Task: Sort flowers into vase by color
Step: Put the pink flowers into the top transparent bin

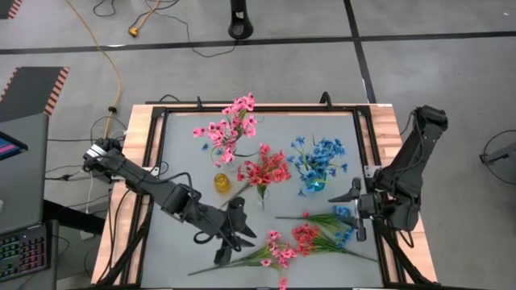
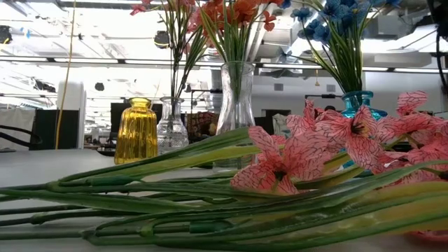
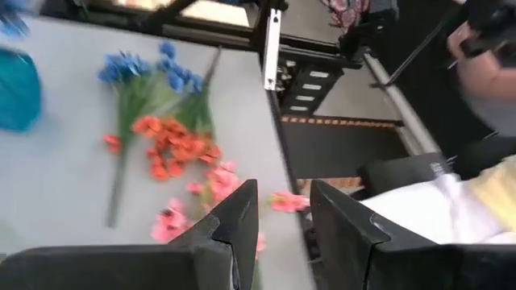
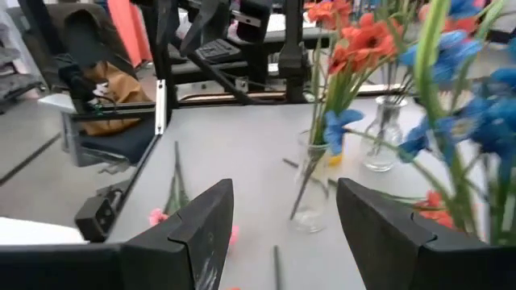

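Three loose sprays lie flat on the table's near side: pink (image 1: pixel 278 251), coral-red (image 1: pixel 305 235) and blue (image 1: pixel 344 219); the low view looks across their green stems (image 2: pixel 175 189) and pink blossoms (image 2: pixel 301 157). Pink flowers (image 1: pixel 230 129), coral-red flowers (image 1: pixel 264 167) and blue flowers (image 1: pixel 318 157) stand in vases. My left gripper (image 1: pixel 235 234) (image 3: pixel 284 189) is open, above the table just left of the pink spray's blossoms. My right gripper (image 1: pixel 355 213) (image 4: pixel 284 189) is open beside the loose blue spray, touching nothing.
An empty yellow vase (image 1: pixel 221 183) (image 2: pixel 136 131) stands left of the clear vase (image 2: pixel 236 105) with the coral-red flowers; the teal vase (image 1: pixel 314 185) (image 2: pixel 360 101) holds the blue ones. A black frame (image 1: pixel 157 161) rims the table. Bare table lies at the left (image 1: pixel 177 153).
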You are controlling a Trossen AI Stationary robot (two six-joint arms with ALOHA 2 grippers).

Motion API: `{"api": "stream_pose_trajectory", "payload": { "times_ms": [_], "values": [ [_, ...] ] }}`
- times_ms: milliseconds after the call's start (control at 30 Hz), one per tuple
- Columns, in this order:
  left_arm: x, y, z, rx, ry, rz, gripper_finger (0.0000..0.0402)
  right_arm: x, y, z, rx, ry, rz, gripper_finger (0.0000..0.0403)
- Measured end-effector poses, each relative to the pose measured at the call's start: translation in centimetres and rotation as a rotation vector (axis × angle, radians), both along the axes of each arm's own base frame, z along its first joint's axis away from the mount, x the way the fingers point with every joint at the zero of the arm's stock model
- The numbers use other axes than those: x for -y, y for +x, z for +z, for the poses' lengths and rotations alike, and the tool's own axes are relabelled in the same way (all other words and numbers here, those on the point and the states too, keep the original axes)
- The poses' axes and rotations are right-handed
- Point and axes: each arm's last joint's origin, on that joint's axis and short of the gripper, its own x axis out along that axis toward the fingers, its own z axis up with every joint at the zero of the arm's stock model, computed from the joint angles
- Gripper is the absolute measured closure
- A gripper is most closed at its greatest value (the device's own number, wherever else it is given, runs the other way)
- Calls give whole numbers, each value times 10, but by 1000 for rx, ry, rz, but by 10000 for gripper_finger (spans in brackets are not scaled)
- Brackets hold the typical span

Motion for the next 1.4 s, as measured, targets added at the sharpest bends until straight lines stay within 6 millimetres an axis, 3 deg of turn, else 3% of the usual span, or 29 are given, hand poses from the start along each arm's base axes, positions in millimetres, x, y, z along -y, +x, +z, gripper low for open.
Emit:
{"api": "stream_pose_trajectory", "payload": {
  "times_ms": [300,567,967,1400],
  "values": [
    [21,-12,0,-76,-181,43,259,-11,12,-8,-25,16,45,154],
    [43,-20,-5,-36,-143,75,215,-19,16,-15,-32,6,46,154],
    [76,-5,-61,-87,70,12,214,-24,19,-15,-18,33,51,154],
    [77,12,-108,-183,180,100,214,-19,26,-16,-24,34,23,154]
  ]
}}
